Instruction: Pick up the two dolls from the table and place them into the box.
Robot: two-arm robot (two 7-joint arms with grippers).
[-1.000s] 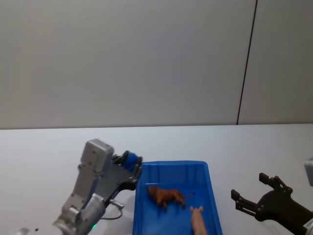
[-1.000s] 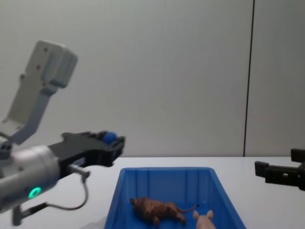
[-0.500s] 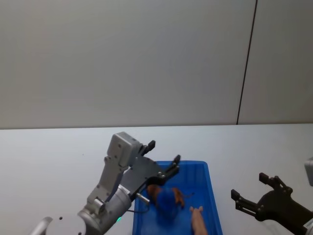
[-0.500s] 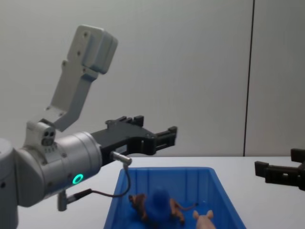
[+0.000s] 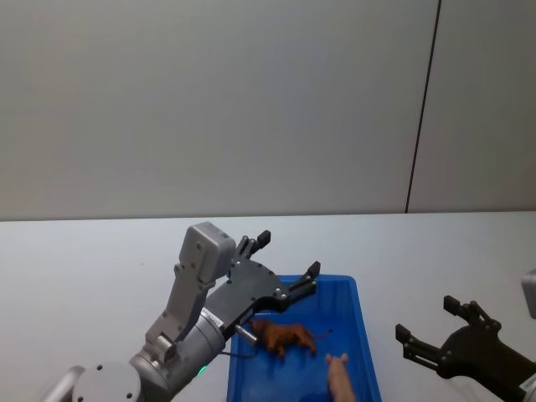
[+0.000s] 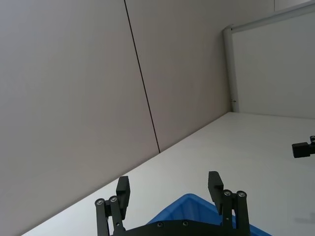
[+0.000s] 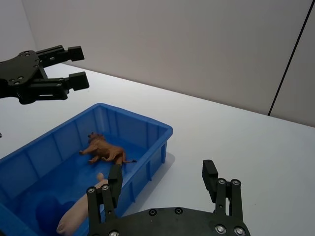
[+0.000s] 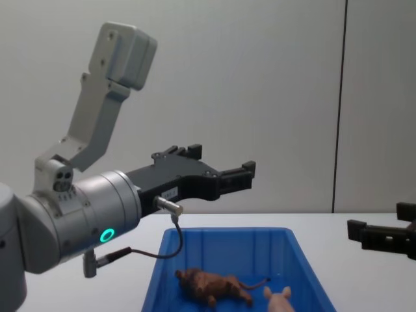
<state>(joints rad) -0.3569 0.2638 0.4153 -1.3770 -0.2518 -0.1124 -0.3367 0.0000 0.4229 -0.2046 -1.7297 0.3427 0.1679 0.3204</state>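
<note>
Two dolls, lion [image 5: 283, 337] and pig [image 5: 339, 378], lie in the box [image 5: 347, 293]; head view: left gripper [image 5: 286, 266] spread empty above its 10 o'clock corner, blue blur gone. Chest view: left gripper [image 8: 221, 168] risen slightly. Right gripper [image 7: 165, 184] unmoved at 3 o'clock, released over the table [image 7: 236, 137].

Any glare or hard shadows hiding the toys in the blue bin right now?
Right wrist view: soft even light, no glare on the bright blue plastic box, faint shadow on the white table beside it, brown lion doll plainly lit. Head and chest views: pale pink pig doll cut by the bottom edge.
</note>
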